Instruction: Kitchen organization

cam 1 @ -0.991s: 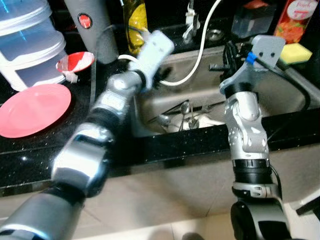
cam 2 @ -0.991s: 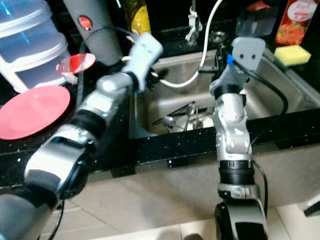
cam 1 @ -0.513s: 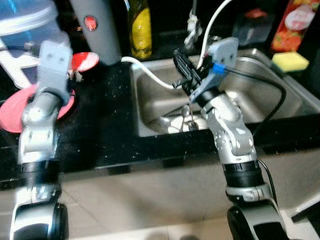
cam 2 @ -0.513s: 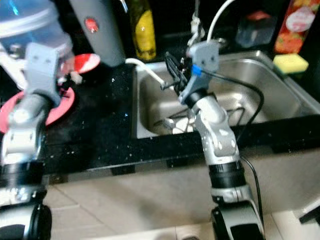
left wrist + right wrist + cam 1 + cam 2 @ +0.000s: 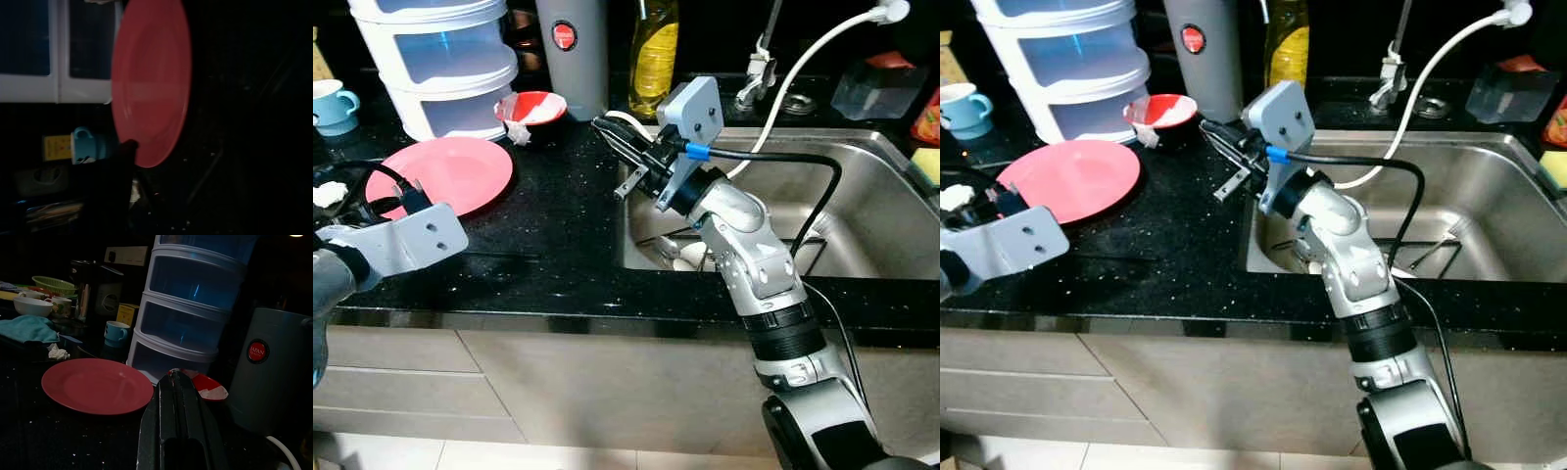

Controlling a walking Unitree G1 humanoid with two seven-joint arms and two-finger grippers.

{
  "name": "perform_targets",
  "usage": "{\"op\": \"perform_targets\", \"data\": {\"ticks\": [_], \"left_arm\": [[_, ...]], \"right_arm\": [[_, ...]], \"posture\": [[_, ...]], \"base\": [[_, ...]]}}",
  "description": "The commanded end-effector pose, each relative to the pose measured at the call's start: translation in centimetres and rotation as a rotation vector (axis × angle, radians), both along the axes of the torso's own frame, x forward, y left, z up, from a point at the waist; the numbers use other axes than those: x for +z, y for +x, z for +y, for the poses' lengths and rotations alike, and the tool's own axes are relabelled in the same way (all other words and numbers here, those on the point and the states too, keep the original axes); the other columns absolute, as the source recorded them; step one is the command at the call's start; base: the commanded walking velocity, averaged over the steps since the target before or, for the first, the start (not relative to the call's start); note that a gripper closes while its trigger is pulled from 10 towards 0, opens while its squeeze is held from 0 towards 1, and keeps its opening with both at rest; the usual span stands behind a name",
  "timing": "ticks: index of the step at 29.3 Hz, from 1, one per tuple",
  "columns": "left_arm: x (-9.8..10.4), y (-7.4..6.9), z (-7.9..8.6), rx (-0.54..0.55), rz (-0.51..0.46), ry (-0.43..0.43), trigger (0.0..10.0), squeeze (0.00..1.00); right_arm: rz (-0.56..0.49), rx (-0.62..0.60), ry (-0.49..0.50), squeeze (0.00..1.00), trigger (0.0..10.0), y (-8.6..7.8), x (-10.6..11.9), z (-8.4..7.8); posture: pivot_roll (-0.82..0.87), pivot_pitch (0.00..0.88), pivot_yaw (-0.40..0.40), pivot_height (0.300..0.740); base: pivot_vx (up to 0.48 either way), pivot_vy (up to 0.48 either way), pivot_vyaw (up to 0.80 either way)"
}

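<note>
**Robot turns from the sink toward a plate on the counter**

The view has swung left within a second, off the steel sink (image 5: 862,186) and onto the black speckled counter (image 5: 548,255), and both arms have moved with it. The right gripper (image 5: 615,142), which stood over the basin a second ago, now reaches out above the counter's edge; its wrist camera shows the two black fingers pressed together with nothing between them, aimed past the pink plate (image 5: 445,171) at the red-and-white bowl. The left gripper (image 5: 352,191) has dropped low at the near left, just beside that plate; whether its fingers are open cannot be told. The plate lies flat and untouched, so the shift reads as a choice of the plate as the next item, with no grasp begun. Behind it stand a white drawer tower (image 5: 450,59), a blue mug (image 5: 333,103), a red-and-white bowl (image 5: 530,106), a grey jug (image 5: 573,49) and a yellow bottle (image 5: 656,54). Cutlery (image 5: 1430,250) lies in the sink under a white hose (image 5: 813,59).
</note>
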State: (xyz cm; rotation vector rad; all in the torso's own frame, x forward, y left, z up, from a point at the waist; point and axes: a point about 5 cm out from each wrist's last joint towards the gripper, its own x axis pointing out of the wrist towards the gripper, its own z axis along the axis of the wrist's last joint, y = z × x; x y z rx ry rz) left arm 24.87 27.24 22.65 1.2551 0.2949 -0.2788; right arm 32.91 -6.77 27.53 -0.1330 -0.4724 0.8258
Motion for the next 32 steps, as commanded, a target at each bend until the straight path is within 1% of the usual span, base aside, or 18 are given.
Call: {"op": "perform_targets", "data": {"ticks": [1,4,5,7,8,11,12,14,15,16,17,18,19,20,21,24,26,32], "left_arm": [[0.3,0.4,1.5,0.039,0.022,0.072,10.0,1.0],[-0.4,1.5,2.0,0.034,0.048,0.091,10.0,1.0],[-0.6,1.9,2.1,0.032,0.048,0.098,10.0,0.0],[-0.7,2.6,2.0,0.025,0.05,0.107,10.0,0.0],[-0.7,2.6,2.0,0.025,0.05,0.107,10.0,0.0],[-1.3,4.2,1.7,0.005,0.055,0.103,10.0,0.0],[-1.3,4.2,1.7,0.005,0.055,0.103,10.0,0.0],[-1.6,4.8,1.5,-0.004,0.058,0.115,10.0,0.0],[-2.1,5.3,1.3,-0.016,0.065,0.12,9.7,0.0],[-3.2,6.2,0.9,-0.034,0.093,0.13,7.1,0.0],[-3.2,6.2,0.9,-0.034,0.093,0.13,7.1,0.0],[-3.9,6.5,1.0,-0.035,0.104,0.137,0.7,0.0],[-4.3,6.8,1.0,-0.036,0.111,0.142,0.7,0.0],[-4.9,7.0,1.1,-0.038,0.115,0.152,0.0,0.0],[-4.9,7.0,1.1,-0.038,0.115,0.152,0.0,0.0],[-6.1,7.6,1.3,-0.046,0.098,0.2,0.0,0.0],[-6.3,7.7,1.3,-0.051,0.084,0.217,0.0,0.0],[-7.3,7.7,1.1,-0.087,0.049,0.286,0.0,0.0]], "right_arm": [[0.002,0.013,0.021,0.0,10.0,0.0,0.3,0.1],[0.006,0.013,0.033,0.0,10.0,0.0,0.2,0.2],[0.007,0.013,0.037,0.0,10.0,0.0,0.3,0.2],[0.004,0.013,0.041,0.0,10.0,0.0,0.3,0.2],[0.004,0.013,0.041,0.0,10.0,0.0,0.3,0.2],[-0.002,0.006,0.051,0.0,10.0,0.0,0.5,0.2],[-0.002,0.006,0.051,0.0,10.0,0.0,0.5,0.2],[-0.002,0.001,0.053,0.0,10.0,0.0,0.6,0.1],[-0.002,-0.004,0.055,0.0,10.0,0.0,0.6,0.0],[-0.002,-0.012,0.056,0.0,10.0,0.0,0.5,-0.1],[-0.002,-0.012,0.056,0.0,10.0,0.0,0.5,-0.1],[-0.002,-0.016,0.057,0.0,10.0,0.0,0.5,-0.2],[-0.002,-0.018,0.058,0.0,10.0,0.0,0.5,-0.2],[-0.002,-0.022,0.059,0.0,10.0,0.0,0.5,-0.2],[-0.002,-0.022,0.059,0.0,10.0,0.0,0.5,-0.2],[-0.005,-0.037,0.066,0.0,10.0,0.0,0.6,-0.5],[-0.005,-0.042,0.067,0.0,10.0,0.0,0.6,-0.6],[-0.002,-0.055,0.074,0.0,10.0,0.1,0.6,-0.8]], "posture": [[0.14,0.007,-0.007,0.74],[0.14,0.008,-0.009,0.74],[0.14,0.008,-0.009,0.74],[0.13,0.008,-0.009,0.74],[0.13,0.008,-0.009,0.74],[0.12,0.009,-0.008,0.74],[0.12,0.009,-0.008,0.74],[0.12,0.011,-0.006,0.74],[0.11,0.012,-0.004,0.74],[0.1,0.013,-0.001,0.74],[0.1,0.013,-0.001,0.74],[0.1,0.012,0.001,0.74],[0.1,0.012,0.001,0.74],[0.09,0.012,0.004,0.74],[0.09,0.012,0.004,0.74],[0.08,0.012,0.011,0.74],[0.08,0.012,0.013,0.74],[0.08,0.014,0.014,0.74]], "base": [[0.0,0.0,0.0],[0.0,0.0,0.0],[0.0,0.0,0.0],[0.0,0.0,0.0],[0.0,0.0,0.0],[0.0,0.0,0.0],[0.0,0.0,0.0],[0.0,0.0,0.0],[0.0,0.0,0.0],[0.0,0.0,0.0],[0.0,0.0,0.0],[0.0,0.0,0.0],[0.0,0.0,0.0],[0.0,0.0,0.0],[0.0,0.0,0.0],[0.0,0.0,0.0],[0.0,0.0,0.0],[0.0,0.0,0.0]]}}
